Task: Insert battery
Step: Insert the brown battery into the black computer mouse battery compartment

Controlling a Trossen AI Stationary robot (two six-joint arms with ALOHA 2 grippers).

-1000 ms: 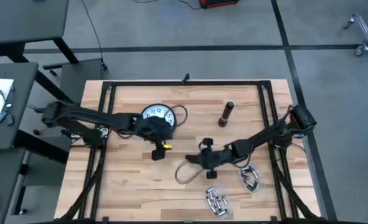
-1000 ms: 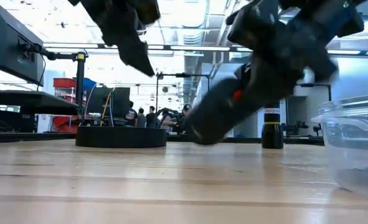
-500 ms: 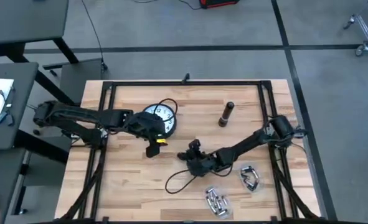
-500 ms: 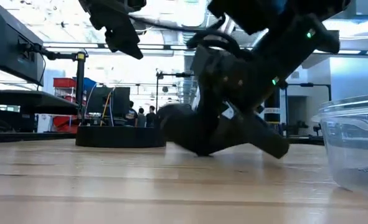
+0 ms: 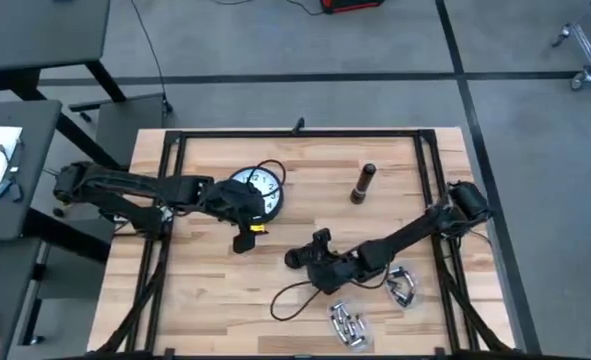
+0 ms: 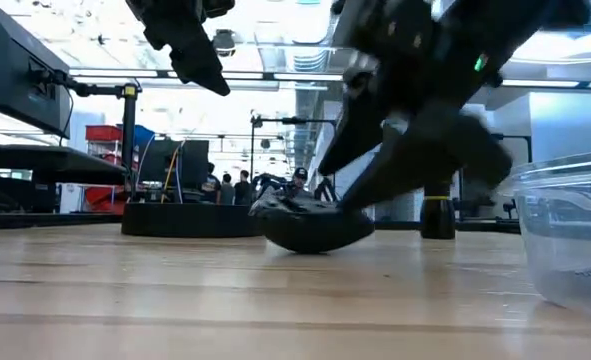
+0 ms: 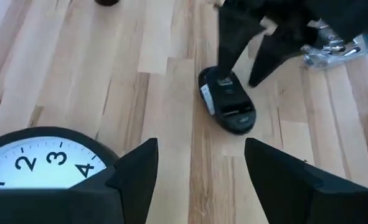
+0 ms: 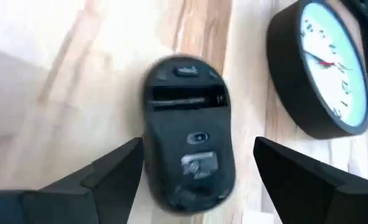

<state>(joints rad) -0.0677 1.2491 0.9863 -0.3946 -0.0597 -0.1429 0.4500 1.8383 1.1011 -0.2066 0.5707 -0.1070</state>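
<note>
Right gripper [image 8: 193, 171] open over upturned mouse [image 8: 187, 134], batteries [image 5: 348, 323] in container [image 5: 363, 341]

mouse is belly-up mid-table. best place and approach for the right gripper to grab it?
Grip the mouse across its two long curved sides, coming straight down from above. It lies upside down on the table, battery bay up, so the sides are free. The right gripper is open with fingers already straddling it. The clock sits off to one side, clear.
</note>
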